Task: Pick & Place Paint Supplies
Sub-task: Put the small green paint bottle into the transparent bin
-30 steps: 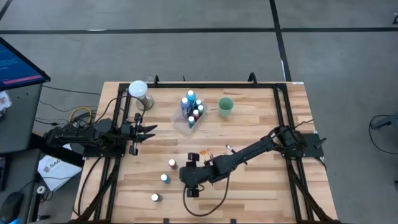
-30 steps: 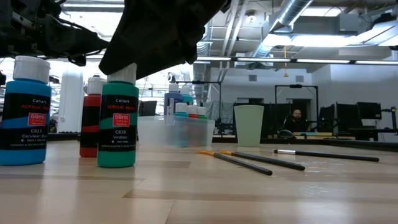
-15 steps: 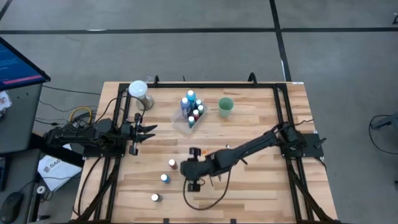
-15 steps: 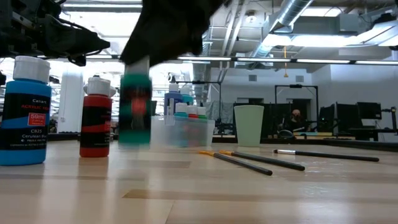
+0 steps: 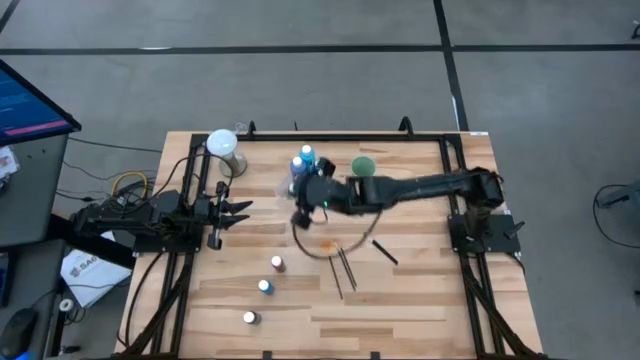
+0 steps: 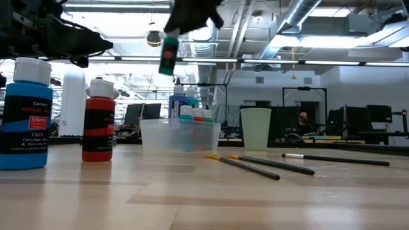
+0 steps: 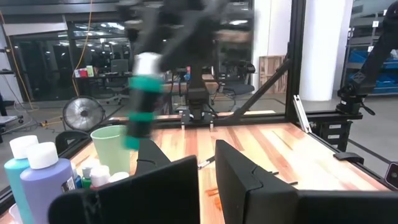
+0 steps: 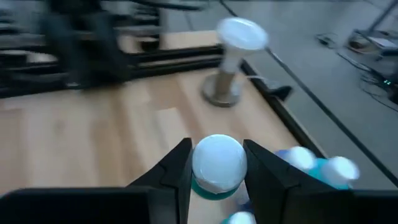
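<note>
My right gripper [image 5: 308,198] is shut on a small green paint bottle [image 6: 169,55] with a white cap [image 8: 217,163]. It holds the bottle in the air beside the clear tray [image 5: 306,192], which contains several bottles, two of them taller and blue [image 5: 303,160]. Three more small bottles [image 5: 264,286] stand on their bases near the front left; a blue one [image 6: 25,115] and a red one [image 6: 98,121] show close up in the low view. Thin dark brushes [image 5: 342,268] lie flat mid-table. My left gripper [image 5: 240,210] waits shut at the table's left. My right gripper pinches the green bottle at its white cap [image 8: 216,177], one finger on each side. The fingers [image 8: 177,168] slant down from the table's right side. The bottle hangs below them, nearly upright, lifted well clear of the table.
A green cup [image 5: 362,170] stands right of the tray. A white, round-topped stand [image 5: 222,145] is at the far left corner. Black frame rails run along the table's left, right and far edges. Bare wood lies at the front right.
My right gripper has lifted the green bottle off the table near the front. It has carried it up and toward the far edge, to the tray. The brushes it was covering now show. The other bottles have stayed where they were.
</note>
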Robot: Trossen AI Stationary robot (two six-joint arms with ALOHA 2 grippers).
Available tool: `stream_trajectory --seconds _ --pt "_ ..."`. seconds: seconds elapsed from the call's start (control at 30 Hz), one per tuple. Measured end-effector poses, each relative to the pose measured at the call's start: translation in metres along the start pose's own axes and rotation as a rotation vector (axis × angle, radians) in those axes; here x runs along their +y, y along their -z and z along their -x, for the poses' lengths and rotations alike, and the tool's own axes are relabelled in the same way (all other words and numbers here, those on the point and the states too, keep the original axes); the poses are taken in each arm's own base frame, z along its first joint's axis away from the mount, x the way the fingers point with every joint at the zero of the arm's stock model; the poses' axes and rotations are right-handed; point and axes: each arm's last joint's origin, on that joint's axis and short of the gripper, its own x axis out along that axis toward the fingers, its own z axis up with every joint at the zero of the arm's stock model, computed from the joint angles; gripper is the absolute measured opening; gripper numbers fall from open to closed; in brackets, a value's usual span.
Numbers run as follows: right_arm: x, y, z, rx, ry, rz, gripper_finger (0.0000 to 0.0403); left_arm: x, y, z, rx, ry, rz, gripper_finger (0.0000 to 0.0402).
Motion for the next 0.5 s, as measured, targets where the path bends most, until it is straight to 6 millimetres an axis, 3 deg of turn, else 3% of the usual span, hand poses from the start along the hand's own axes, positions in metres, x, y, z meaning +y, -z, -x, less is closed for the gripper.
stream_trajectory --seconds 0.17,0.5 --pt "-0.02 0.011 -0.029 0.063 0.061 -0.033 0.0108 0.0 0.0 0.0 0.001 0.0 0.0 0.0001" --pt "-0.02 0.035 -0.067 0.123 0.075 -0.036 0.0108 0.0 -0.001 0.0 -0.008 0.0 0.0 0.0001"
